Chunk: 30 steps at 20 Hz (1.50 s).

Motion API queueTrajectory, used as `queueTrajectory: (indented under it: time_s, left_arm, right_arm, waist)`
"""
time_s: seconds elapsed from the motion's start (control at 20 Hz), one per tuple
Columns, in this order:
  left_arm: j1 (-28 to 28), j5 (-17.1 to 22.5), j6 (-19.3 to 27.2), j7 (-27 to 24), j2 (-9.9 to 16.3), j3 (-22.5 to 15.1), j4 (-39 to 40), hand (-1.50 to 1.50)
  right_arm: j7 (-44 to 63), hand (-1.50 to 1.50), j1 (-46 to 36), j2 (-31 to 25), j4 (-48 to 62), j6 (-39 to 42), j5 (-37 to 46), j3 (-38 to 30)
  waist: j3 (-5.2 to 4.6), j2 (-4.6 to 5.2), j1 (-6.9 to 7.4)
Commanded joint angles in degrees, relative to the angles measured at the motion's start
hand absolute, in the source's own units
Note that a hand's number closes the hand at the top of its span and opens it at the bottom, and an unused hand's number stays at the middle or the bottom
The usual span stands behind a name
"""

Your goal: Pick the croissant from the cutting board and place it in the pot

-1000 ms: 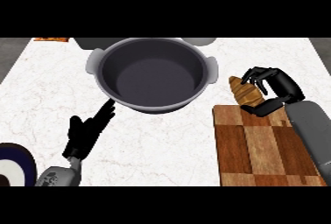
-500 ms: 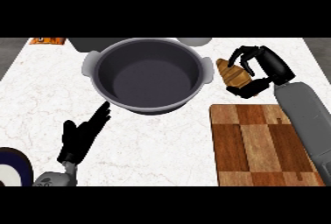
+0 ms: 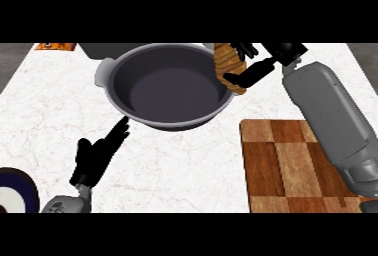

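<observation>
With the right hand point(image 3: 258, 65) curled round the croissant point(image 3: 227, 67) over the pot's point(image 3: 111, 95) right rim, left hand point(image 3: 96, 160) spread, it looks light, flaky, best held mid-body.

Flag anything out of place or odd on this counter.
Nothing stands out. The right hand holds the croissant over the pot's right rim; the cutting board lies flat and bare.

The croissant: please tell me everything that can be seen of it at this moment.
The croissant is golden brown with darker ridges across its crust, long and slightly curved. It is off the cutting board, held in the right hand, whose black fingers curl round it and hide part of it. It stands nearly upright over the right rim of the grey pot.
</observation>
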Motion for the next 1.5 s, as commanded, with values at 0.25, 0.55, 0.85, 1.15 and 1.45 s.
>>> queueTrajectory:
  time_s: [0.25,0.55,0.85,1.15,1.45]
  left_arm:
    - [-3.48,-0.07,0.06,4.74,-1.72,-0.55,-1.37,0.0]
    - [-2.78,-2.49,1.64,0.77,-2.74,-1.05,1.44,0.0]
    - [-2.29,-2.18,-0.47,0.67,-1.91,-1.4,0.87,0.0]
    - [-4.45,-1.82,-0.47,2.41,-2.39,-1.12,0.66,0.0]
    - [-4.7,-0.94,-1.47,1.56,-2.45,-0.24,2.22,0.0]
  right_arm:
    - [5.97,1.5,-9.57,10.0,10.4,-4.87,10.49,5.7]
    - [12.27,1.5,-15.46,12.73,15.67,-9.91,22.49,13.81]
    - [18.36,1.5,-16.64,17.45,25.08,-7.11,24.75,18.51]
    - [28.83,-1.5,-18.05,17.57,29.86,5.49,21.46,20.54]
    - [21.84,-1.5,-12.68,17.6,22.45,-3.65,11.04,15.59]
  waist:
    - [-0.03,0.53,1.1]
    - [-0.11,0.76,1.44]
    - [-0.11,0.96,2.83]
    - [-0.13,1.12,4.29]
    - [-0.02,1.32,4.37]
